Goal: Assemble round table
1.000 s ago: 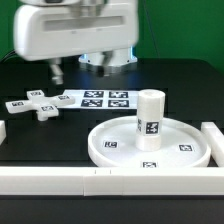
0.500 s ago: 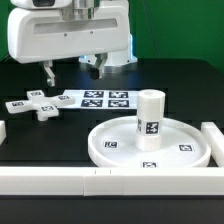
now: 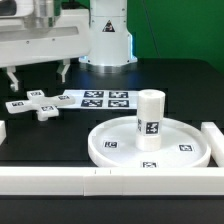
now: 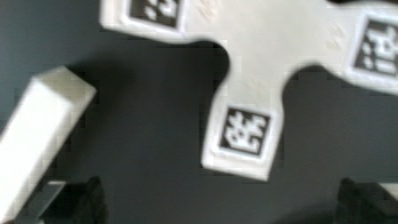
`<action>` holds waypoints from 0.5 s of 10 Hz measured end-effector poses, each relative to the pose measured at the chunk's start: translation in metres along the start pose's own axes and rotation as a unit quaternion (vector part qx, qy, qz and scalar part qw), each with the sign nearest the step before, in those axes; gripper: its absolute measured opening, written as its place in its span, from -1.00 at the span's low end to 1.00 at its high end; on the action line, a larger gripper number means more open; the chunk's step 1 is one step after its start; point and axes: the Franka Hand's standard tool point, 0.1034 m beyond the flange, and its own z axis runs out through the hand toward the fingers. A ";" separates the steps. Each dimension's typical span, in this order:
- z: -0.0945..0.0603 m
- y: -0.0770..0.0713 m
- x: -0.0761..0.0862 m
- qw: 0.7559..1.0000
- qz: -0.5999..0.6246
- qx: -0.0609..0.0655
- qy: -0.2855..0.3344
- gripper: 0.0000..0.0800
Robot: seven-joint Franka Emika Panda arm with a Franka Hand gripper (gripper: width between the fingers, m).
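The large rimmed round disc (image 3: pixel 112 143) lies on the black table at the exterior view's right. The short cylinder leg (image 3: pixel 150 119) stands upright on its middle. The cross-shaped four-arm piece (image 3: pixel 38 104) lies flat at the exterior view's left. It fills the wrist view (image 4: pixel 267 60), with its tags showing. My gripper (image 3: pixel 38 76) hangs above the cross piece, open and empty. In the wrist view the gripper (image 4: pixel 221 205) has its dark fingertips (image 4: pixel 71 200) wide apart, over bare table just off one arm of the cross.
The marker board (image 3: pixel 98 99) lies beside the cross piece. White border blocks run along the front (image 3: pixel 90 181), the exterior view's right (image 3: pixel 212 138) and the left (image 3: pixel 3 130). One block end shows in the wrist view (image 4: pixel 45 115).
My gripper has moved toward the exterior view's left, from above the marker board to above the cross piece. The parts have not moved.
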 end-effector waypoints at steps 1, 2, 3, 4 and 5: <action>0.000 -0.001 0.001 1.000 -0.002 0.000 0.000 0.62; 0.000 0.000 0.000 1.000 -0.002 0.000 0.000 0.62; 0.000 0.000 0.000 1.000 -0.007 0.000 0.000 0.62; 0.001 0.002 0.000 0.995 -0.094 -0.018 0.007 0.62; 0.001 -0.004 -0.003 0.992 -0.126 -0.019 0.005 0.62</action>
